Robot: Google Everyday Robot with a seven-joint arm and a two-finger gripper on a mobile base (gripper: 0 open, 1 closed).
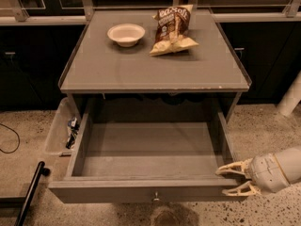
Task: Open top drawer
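Observation:
The top drawer (141, 192) of the grey cabinet is pulled far out toward me, and its plain grey box inside is empty. A small round metal knob (155, 197) sits at the centre of its flat front. My gripper (229, 180) is at the drawer's front right corner, just outside it. Its two pale fingers (231, 168) are spread apart and hold nothing. The upper finger lies near the drawer's right wall, the lower one by the front panel's end.
A white bowl (126, 34) and a chip bag (172, 29) sit on the cabinet top (155, 69). A clear bin (61, 128) with small items hangs at the left side. A black bar (30, 192) lies on the floor at lower left. Dark cabinets stand behind.

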